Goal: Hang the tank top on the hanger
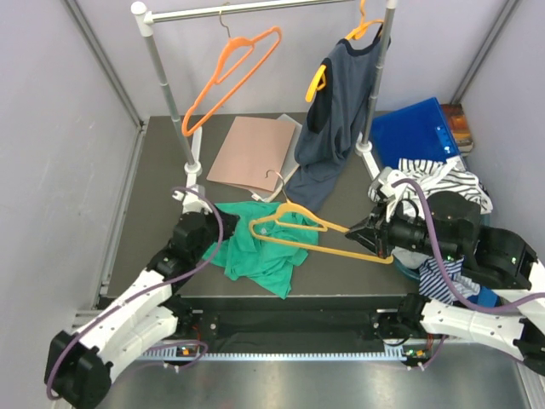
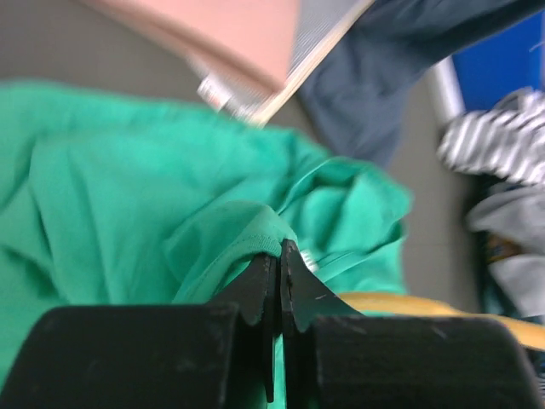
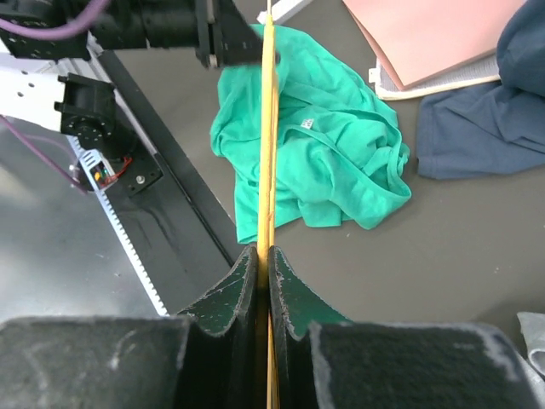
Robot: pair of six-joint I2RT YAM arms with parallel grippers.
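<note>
The teal-green tank top (image 1: 266, 251) lies crumpled on the dark table near the front edge. My left gripper (image 1: 228, 230) is shut on a fold of its edge; in the left wrist view the fingertips (image 2: 279, 252) pinch the tank top (image 2: 128, 187). The pale yellow-orange hanger (image 1: 324, 226) is held in the air above the top's right side, hook pointing away. My right gripper (image 1: 368, 237) is shut on the hanger's right end. In the right wrist view the jaws (image 3: 265, 256) clamp the hanger's bar (image 3: 269, 128), which runs toward the tank top (image 3: 324, 153). The hanger also shows in the left wrist view (image 2: 426, 305).
A garment rack (image 1: 166, 85) stands at the back with a vivid orange hanger (image 1: 234, 72) and a dark navy top (image 1: 336, 119) hanging. A pink folder (image 1: 251, 153) lies behind the tank top. A blue box (image 1: 417, 132) and a striped garment (image 1: 443, 183) sit at the right.
</note>
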